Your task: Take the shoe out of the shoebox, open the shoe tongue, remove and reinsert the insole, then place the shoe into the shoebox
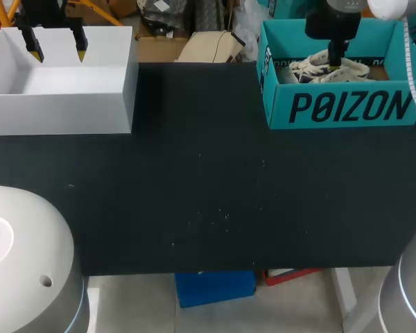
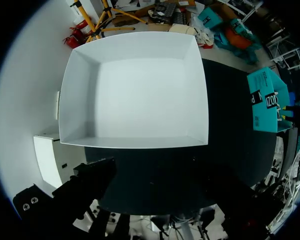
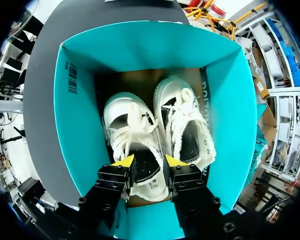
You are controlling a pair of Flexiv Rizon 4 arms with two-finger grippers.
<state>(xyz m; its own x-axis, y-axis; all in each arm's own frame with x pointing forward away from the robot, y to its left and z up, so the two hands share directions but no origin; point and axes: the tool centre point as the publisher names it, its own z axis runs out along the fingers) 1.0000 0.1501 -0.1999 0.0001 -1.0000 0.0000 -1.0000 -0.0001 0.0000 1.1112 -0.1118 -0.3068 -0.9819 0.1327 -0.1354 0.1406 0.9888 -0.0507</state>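
Two arms are in view, but only one has work in hand. At about ten o'clock on the table (image 1: 208, 194), the left gripper (image 1: 57, 50) hangs with its fingers apart over a white box (image 1: 62, 111) and holds nothing. It is best left parked there, out of the way.

The task sits at about two o'clock, where the teal shoebox (image 1: 336, 107) stands with the right arm reaching down into it. The right gripper (image 3: 150, 162) has its yellow tips spread over the heel opening of one shoe (image 3: 135, 145). Nothing is clamped, and I cannot tell whether either tip touches the collar.

The step, as I judge it, is the lift-out. One finger should go inside the heel opening and the other outside the collar, pinching firm wall rather than loose lace. The shoe should then rise straight up until its sole clears the shoebox rim, and only then swing toward the table's centre. A tilted pull risks dragging the neighbouring shoe along.

The shoe is a white low sneaker with a dark interior and frayed, fluffy laces (image 3: 132, 125). It lies sole-down on the shoebox's brown floor, toe pointing away from the gripper. A second shoe (image 3: 187, 125) of the same kind lies just beside it, pointing the same way.
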